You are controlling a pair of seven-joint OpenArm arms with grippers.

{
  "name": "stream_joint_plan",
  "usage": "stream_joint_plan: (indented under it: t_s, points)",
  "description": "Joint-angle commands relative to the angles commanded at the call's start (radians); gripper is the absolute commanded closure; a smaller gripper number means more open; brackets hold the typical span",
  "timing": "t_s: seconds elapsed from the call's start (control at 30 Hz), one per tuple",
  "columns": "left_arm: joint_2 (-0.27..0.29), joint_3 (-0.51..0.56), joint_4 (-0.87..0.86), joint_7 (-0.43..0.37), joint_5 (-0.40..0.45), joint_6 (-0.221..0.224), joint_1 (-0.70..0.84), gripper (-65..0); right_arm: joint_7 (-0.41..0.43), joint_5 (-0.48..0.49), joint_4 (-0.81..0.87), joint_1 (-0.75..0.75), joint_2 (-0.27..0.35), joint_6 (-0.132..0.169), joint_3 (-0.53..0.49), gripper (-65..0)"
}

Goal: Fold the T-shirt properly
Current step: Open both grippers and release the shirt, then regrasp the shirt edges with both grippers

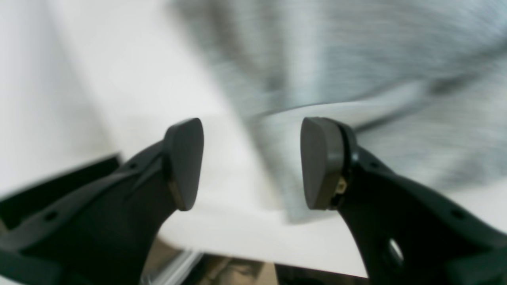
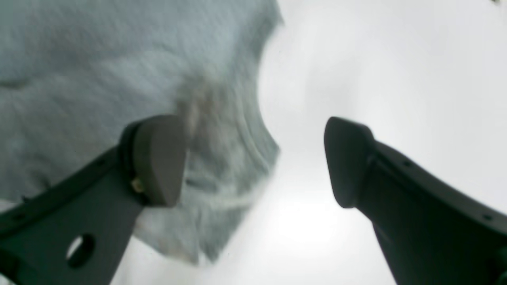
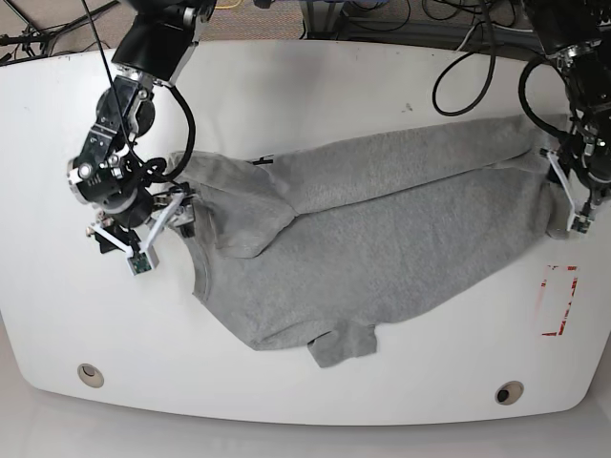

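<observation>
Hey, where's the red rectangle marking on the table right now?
In the base view, the red rectangle sits near the table's right edge, just beyond the T-shirt, below the left claw.

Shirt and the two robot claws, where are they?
T-shirt (image 3: 382,248), base view, middle of the grey body.
Left gripper (image 1: 252,164), left wrist view, gap between open fingertips.
Right gripper (image 2: 253,162), right wrist view, gap between open fingertips.
</observation>
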Motion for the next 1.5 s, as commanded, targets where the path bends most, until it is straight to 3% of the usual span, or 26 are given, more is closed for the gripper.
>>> stream_joint_plan:
  t_s: [0.27,0.47,0.53,0.67,1.2,1.27,1.5]
  points:
    - [0.008,-0.107,0.003,0.0,-0.005,-0.003,0.046,-36.0,-0.043,0.029,0.055,-0.092,-0.032,0.0,0.058,-51.7]
    - [0.072,-0.176,0.009,0.0,-0.006,-0.006,0.101,-36.0,-0.04,0.106,0.003,-0.132,-0.044,0.0,0.101,-51.7]
    - [0.087,-0.19,0.008,0.0,-0.006,-0.025,0.117,-36.0,-0.035,0.126,-0.026,-0.133,-0.044,0.0,0.103,-51.7]
    - [0.118,-0.199,0.008,0.0,-0.005,-0.111,0.129,-36.0,-0.003,0.15,-0.092,-0.132,-0.044,0.0,0.104,-51.7]
    - [0.127,-0.201,0.005,0.0,-0.005,-0.111,0.169,-36.0,0.112,0.141,-0.269,-0.129,-0.041,0.0,0.101,-51.4]
    - [0.127,-0.201,0.006,0.0,-0.005,-0.111,0.18,-36.0,0.114,0.141,-0.281,-0.129,-0.041,0.0,0.101,-48.8]
    - [0.153,-0.201,0.002,0.0,-0.005,-0.111,0.181,-36.0,0.115,0.14,-0.315,-0.129,-0.04,0.0,0.1,-28.5]
